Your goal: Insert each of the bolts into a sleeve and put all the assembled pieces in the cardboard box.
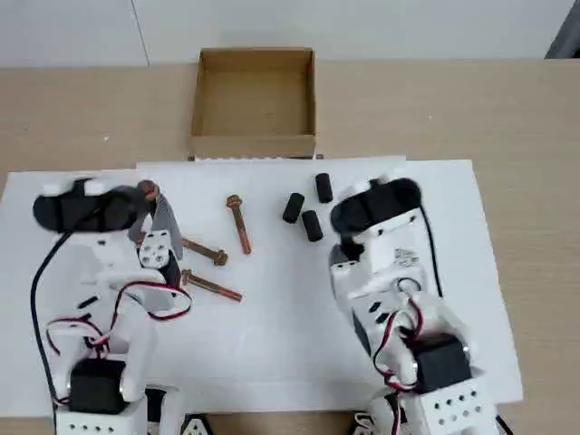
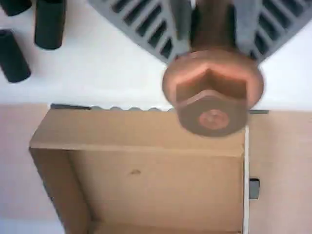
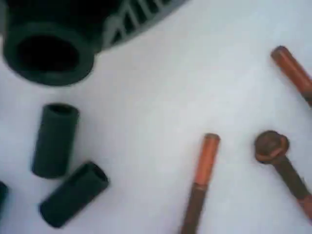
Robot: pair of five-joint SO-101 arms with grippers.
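Note:
My left gripper [image 1: 156,210] is shut on a copper bolt [image 1: 148,190], whose hex head [image 2: 212,92] points toward the cardboard box [image 2: 136,132]; grey fingers [image 2: 146,19] flank the shank. My right gripper [image 3: 63,22] is shut on a black sleeve [image 3: 48,53], its bore facing the camera, and the gripper [image 1: 347,246] is just right of the loose sleeves in the high view. Three loose bolts [image 1: 238,222] [image 1: 205,251] [image 1: 210,286] lie mid-sheet. Three loose sleeves [image 1: 323,188] [image 1: 293,207] [image 1: 312,225] lie right of them. The open box [image 1: 254,143] stands behind the sheet.
A white sheet [image 1: 272,335] covers the wooden table [image 1: 526,109] under both arms. Red and black cables [image 1: 136,294] loop along the arms. The front half of the sheet between the arms is bare.

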